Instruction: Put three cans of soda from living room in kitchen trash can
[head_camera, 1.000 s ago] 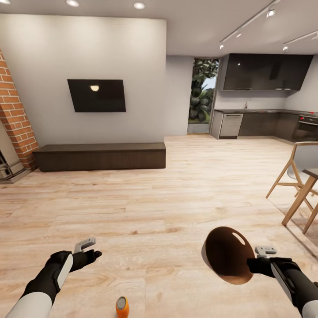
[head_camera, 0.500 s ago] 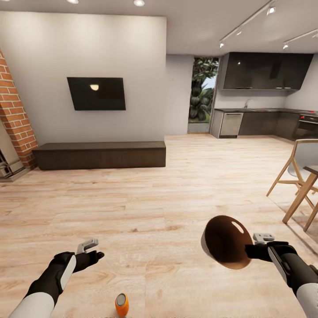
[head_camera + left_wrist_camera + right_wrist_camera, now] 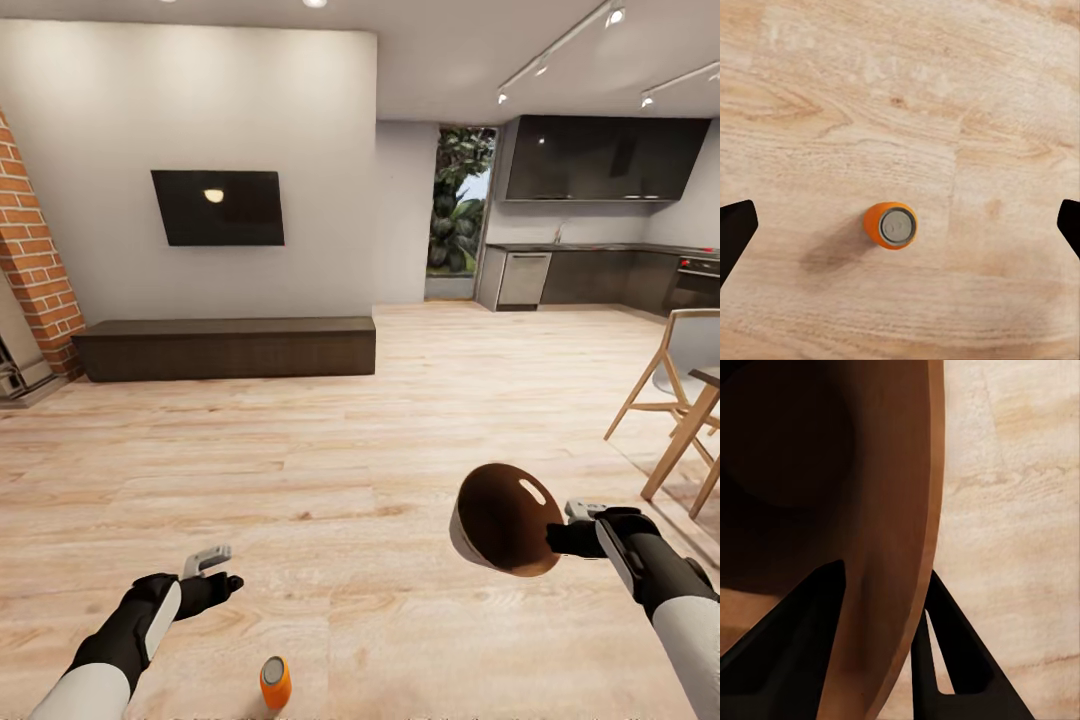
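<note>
With the left pincer [image 3: 215,575] spread wide and empty above the upright orange soda can [image 3: 891,225] and the right pincer [image 3: 881,649] clamped on the trash can's [image 3: 500,520] rim, an off-centre descent could topple the soda can.

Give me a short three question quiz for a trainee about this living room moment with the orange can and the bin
1. True or false: the orange soda can stands upright on the wood floor.
2. What is the right gripper holding? A) a can B) the trash can by its rim C) nothing
3. Fill in: the left gripper is ____ above the floor, holding nothing.

Key: 1 true. 2 B, one finger inside the rim, one outside. 3 open; its fingertips sit far apart, either side of the can, in the left wrist view.
</note>
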